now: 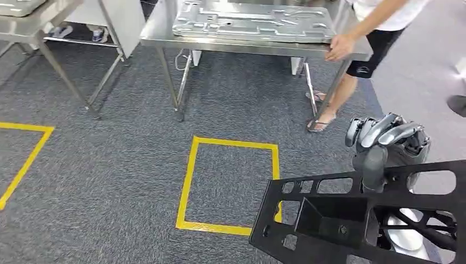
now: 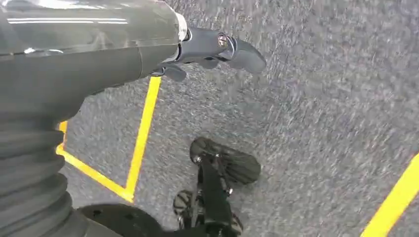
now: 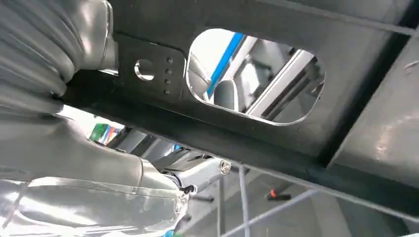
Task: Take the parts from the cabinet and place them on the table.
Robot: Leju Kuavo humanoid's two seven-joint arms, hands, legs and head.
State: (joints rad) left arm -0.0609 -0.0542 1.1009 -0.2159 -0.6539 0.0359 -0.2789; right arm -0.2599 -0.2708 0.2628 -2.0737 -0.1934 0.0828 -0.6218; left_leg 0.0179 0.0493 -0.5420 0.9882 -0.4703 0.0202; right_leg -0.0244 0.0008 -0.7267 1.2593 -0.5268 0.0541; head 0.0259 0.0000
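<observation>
Black perforated part (image 1: 351, 217) in the right hand (image 1: 387, 143)

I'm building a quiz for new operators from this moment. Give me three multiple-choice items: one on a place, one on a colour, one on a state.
1. Where does the silver metal panel lie?
A. on the steel table
B. on the carpet
C. in the robot's hand

2. What colour is the taped square on the carpet?
A. blue
B. yellow
C. red

3. What is the right hand doing?
A. hanging free
B. resting on the table
C. holding the black frame part

Answers: 1 A, the panel sits on the table top; 2 B, the tape is yellow; 3 C, its fingers wrap over the frame's upper edge.
</observation>
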